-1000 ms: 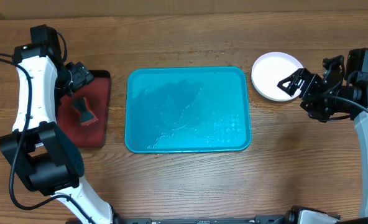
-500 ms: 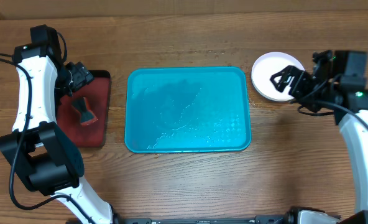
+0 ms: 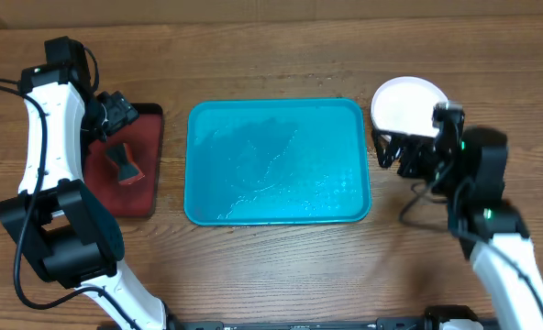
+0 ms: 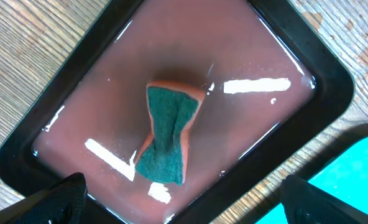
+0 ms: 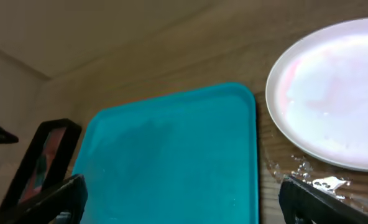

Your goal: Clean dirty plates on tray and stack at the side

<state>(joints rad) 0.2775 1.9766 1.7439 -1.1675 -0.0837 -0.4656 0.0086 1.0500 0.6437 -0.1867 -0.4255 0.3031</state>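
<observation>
**White plate off the tray, both grippers wide and empty**

The turquoise tray [image 3: 278, 160] lies flat in the middle of the table [image 3: 281, 266], its long sides parallel to the table's far edge. Its surface is wet, with streaks and beads of water showing. A white plate [image 3: 403, 104] rests on the table toward the far right, just beside the tray's far right corner and apart from its rim. The right wrist view shows a faint pink tint on the plate's face. Whether other plates lie under it cannot be told. Water droplets [image 5: 303, 168] glisten on the wood between plate and tray.

The right gripper [image 5: 183, 183] hovers near the tray's right edge, just on the near side of the plate. Its jaws are spread fully and nothing is between them.

Near the table's left edge sits a small dark red tray [image 4: 321, 68] with a black rim, holding pinkish water. A sponge [image 4: 168, 134], green on top and orange below, lies in its middle. The left gripper [image 4: 183, 186] hangs above it, jaws fully apart and empty.
</observation>
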